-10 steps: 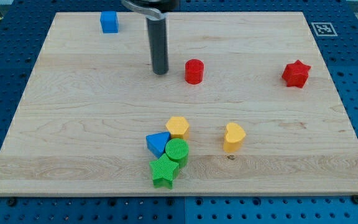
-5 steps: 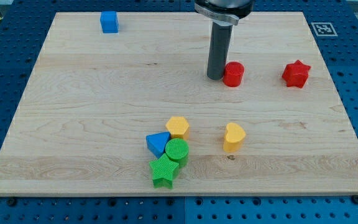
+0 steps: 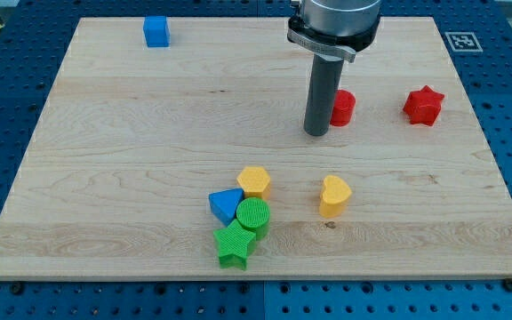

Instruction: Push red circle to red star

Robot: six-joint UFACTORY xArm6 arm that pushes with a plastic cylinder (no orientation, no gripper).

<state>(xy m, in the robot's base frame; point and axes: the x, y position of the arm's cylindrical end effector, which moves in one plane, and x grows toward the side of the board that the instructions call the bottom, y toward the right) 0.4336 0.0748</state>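
Observation:
The red circle stands on the wooden board in the upper right part of the view. The red star lies to its right, with a gap of bare board between them. My tip is down on the board just left of and slightly below the red circle. The rod partly hides the circle's left edge. I cannot tell whether the rod touches the circle.
A blue cube sits at the top left. A yellow hexagon, blue triangle, green circle and green star cluster at the bottom centre. A yellow heart lies to their right.
The red circle has been pushed right, from mid-board toward the red star. My tip moved right with it, then dropped slightly toward the view's bottom.

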